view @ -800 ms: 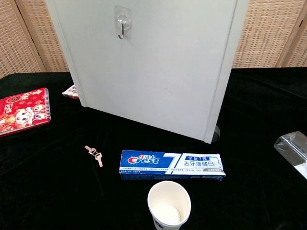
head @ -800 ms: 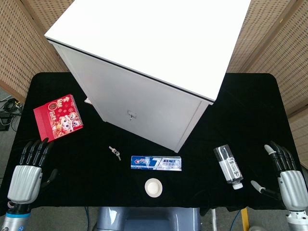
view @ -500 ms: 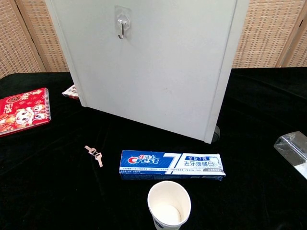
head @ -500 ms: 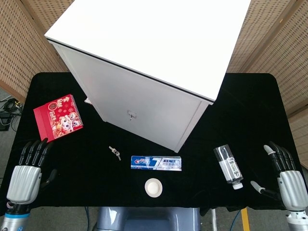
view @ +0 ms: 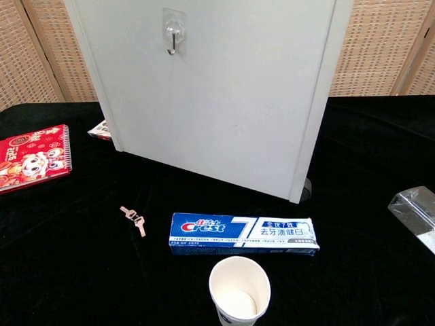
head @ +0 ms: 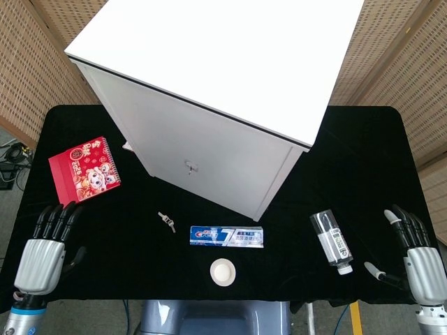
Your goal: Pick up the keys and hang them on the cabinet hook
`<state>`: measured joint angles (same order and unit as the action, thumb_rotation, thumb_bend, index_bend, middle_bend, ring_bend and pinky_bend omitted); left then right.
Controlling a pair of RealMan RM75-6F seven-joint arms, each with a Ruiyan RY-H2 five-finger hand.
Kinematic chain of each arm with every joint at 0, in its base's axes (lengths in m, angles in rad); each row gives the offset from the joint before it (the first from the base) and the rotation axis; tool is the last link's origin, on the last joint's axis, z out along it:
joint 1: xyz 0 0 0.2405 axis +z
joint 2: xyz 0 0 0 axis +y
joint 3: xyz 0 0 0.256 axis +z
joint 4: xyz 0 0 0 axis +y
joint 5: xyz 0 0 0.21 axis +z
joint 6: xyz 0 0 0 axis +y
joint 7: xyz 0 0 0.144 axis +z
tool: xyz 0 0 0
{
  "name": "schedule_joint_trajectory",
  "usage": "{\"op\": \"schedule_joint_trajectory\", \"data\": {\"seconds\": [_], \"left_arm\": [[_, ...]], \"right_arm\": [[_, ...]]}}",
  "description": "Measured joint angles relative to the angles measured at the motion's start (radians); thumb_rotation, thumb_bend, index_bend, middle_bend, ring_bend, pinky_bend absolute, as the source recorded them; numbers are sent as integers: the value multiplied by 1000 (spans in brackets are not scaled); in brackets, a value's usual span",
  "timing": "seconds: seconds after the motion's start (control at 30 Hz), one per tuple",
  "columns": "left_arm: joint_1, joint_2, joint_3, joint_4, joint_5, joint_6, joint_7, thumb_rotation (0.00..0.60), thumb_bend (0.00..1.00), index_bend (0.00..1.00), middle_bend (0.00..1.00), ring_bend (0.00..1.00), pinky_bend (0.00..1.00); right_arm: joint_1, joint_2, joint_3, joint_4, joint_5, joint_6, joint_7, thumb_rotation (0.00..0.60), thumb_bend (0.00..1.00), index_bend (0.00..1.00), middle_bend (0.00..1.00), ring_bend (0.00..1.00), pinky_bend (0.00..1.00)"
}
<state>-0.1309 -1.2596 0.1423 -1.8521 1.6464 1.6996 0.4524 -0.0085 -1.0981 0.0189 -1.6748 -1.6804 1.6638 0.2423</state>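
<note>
A small set of keys [head: 166, 220] lies flat on the black table [head: 363, 160], just left of a toothpaste box and in front of the white cabinet [head: 209, 105]. Both hands sit at the near table edge, well apart from the keys: the left hand [head: 43, 255] at the near left corner, fingers straight, slightly apart and holding nothing; the right hand [head: 417, 258] at the near right corner, fingers likewise extended and empty. On the cabinet's front face a clear adhesive hook [view: 172, 34] hangs bare, above and slightly right of the keys in the chest view. The blue toothpaste box [view: 242, 233] reads "Crest" with a large "7" and Chinese characters. A white paper cup [view: 238, 290] stands upright just in front of the box. A red spiral notebook [head: 86, 169] with cartoon figures lies at the left. A clear bottle [head: 333, 241] lies on its side near the right hand, its label too small to read.
</note>
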Motion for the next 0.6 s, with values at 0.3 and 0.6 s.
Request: {"op": "schedule_joint_trajectory", "data": {"seconds": [0.3, 0.6], "left_arm": [[-50, -37, -67, -10, -48, -126, 54, 600, 366, 364, 724, 700, 619], [-190, -107, -179, 48, -215, -382, 134, 600, 367, 518, 871, 826, 736]], "right_arm": [[2, 4, -5, 0, -4, -7, 15, 600, 89, 0, 0, 0, 0], [6, 7, -5, -1, 10, -21, 18, 600, 89, 0, 0, 0, 0]]}}
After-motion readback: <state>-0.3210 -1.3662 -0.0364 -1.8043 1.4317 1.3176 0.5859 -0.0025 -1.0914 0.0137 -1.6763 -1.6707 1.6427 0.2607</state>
